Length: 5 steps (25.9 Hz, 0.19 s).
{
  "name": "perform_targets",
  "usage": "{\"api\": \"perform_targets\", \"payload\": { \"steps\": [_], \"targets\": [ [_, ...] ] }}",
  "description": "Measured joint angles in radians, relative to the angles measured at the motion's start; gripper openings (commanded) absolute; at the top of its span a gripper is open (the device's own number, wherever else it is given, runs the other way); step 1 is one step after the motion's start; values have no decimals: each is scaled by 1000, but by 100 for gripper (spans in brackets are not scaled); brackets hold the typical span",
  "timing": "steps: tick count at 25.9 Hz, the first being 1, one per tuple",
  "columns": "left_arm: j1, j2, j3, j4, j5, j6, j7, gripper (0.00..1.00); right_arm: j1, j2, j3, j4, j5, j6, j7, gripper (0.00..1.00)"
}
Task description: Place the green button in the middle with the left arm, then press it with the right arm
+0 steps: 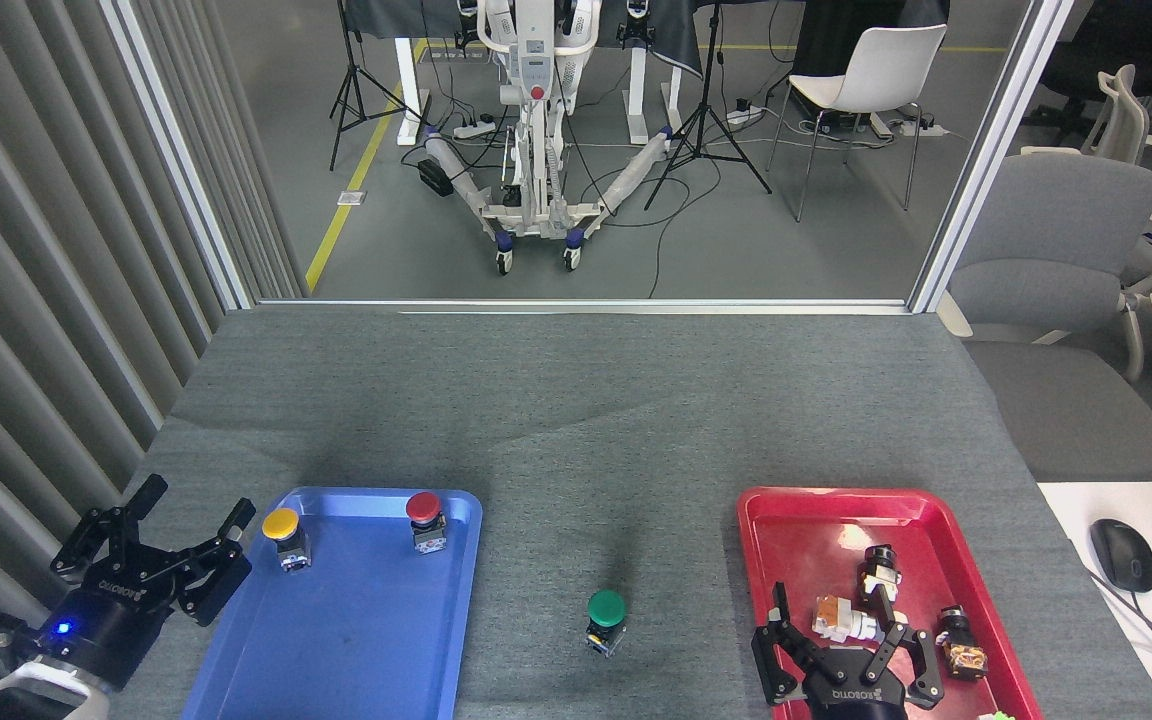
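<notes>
The green button (pixel 606 620) stands upright on the bare grey cloth of the bench (pixel 576 400), in the middle (pixel 608 560) between the blue tray (pixel 236 660) and the red tray (pixel 796 500). Its round cap faces up over a small dark body with a yellow mark, and nothing touches it.

The left arm (pixel 86 630) comes in at the lower left corner, a blue light showing on its wrist. The left gripper (pixel 193 512) sits just outside the blue tray's left rim, fingers spread apart and holding nothing. It is well apart from the green button.

The right arm (pixel 861 705) shows only at the bottom edge, over the near end of the red tray. The right gripper (pixel 836 610) has its fingers apart and empty, rising on either side of a white and orange part (pixel 841 618) that lies in the tray; whether they touch it cannot be told. This gripper is to the right of the green button, with the tray's left rim between them.

In the blue tray a yellow button (pixel 283 530) stands near the far left corner and a red button (pixel 424 515) near the far right corner, both upright. The red tray also holds a black and white part (pixel 876 567) and a dark part (pixel 961 640) further right.
</notes>
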Motion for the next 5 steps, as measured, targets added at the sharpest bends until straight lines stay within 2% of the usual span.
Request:
{"api": "perform_targets", "payload": {
  "steps": [5],
  "targets": [
    [-60, 9, 1, 50, 1, -6, -12, 99, 0, -5, -1, 0, 0, 0, 2, 100]
  ]
}}
